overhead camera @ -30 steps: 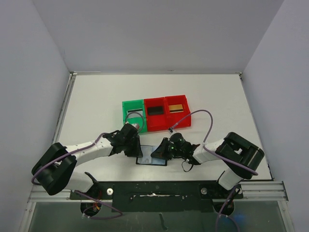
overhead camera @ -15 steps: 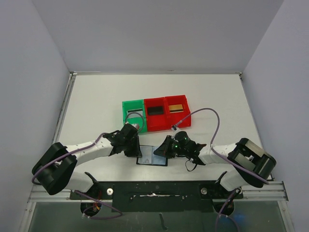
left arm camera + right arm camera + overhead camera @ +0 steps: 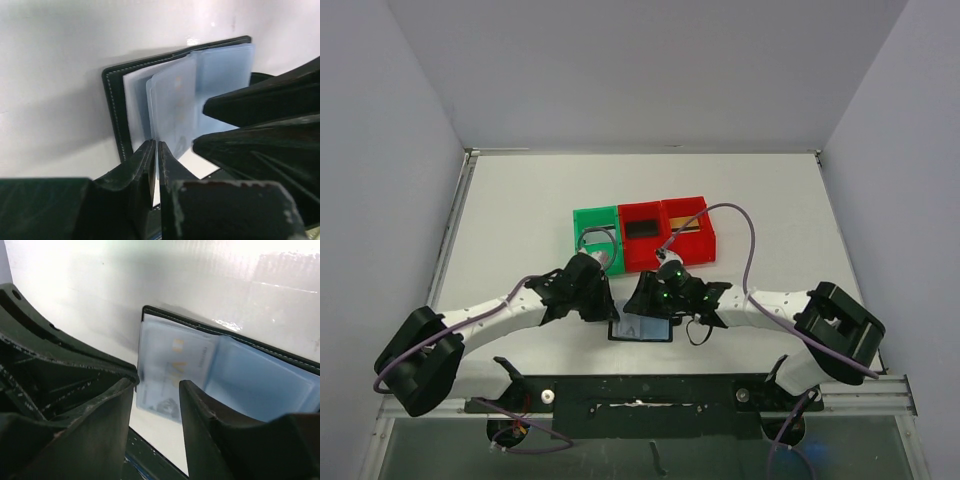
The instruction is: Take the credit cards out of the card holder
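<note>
Within the last second the right jaws have opened partway and risen a little over the holder [image 3: 642, 328], open on the counter [image 3: 520, 200] by the bases, while the left jaws narrowed onto a pocket leaf [image 3: 172, 107], so the grey card [image 3: 172, 365] looks ready to pull.

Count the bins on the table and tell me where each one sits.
3, side by side in a row: the green bin on the left, the middle red bin next to it, the right red bin at the end. None seems hidden.
</note>
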{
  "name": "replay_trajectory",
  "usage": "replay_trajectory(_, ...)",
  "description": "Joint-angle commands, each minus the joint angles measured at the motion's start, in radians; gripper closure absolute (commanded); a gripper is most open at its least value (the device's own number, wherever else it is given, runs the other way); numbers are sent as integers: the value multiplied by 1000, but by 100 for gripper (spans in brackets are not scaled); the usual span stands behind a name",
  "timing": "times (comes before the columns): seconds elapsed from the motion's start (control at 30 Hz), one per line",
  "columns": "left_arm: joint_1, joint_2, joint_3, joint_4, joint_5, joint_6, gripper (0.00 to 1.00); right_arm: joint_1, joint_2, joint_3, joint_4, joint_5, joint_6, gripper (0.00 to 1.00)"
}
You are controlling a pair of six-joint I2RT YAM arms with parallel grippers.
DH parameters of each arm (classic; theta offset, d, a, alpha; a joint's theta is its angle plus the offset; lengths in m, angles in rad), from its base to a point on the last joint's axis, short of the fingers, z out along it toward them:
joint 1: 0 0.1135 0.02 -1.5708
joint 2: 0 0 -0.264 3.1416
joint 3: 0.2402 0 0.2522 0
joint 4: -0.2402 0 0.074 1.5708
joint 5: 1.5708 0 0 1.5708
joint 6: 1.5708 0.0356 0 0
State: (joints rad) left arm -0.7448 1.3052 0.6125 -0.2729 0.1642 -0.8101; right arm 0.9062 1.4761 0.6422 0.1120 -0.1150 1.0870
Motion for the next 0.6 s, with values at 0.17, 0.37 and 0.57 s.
replay_trajectory(0.17, 0, -84, -1, 85, 49, -41, 93, 35, -31, 72, -176, 183, -32, 44)
replay_trajectory(0.37, 2, -91, 17, -9, -23, -32, 87, 44, -36, 84, -218, 206, -32, 39)
replay_trajectory(0.57, 55, -197, 2, -131, -161, -49, 76, 100, 7, 189, -336, 308, -56, 38)
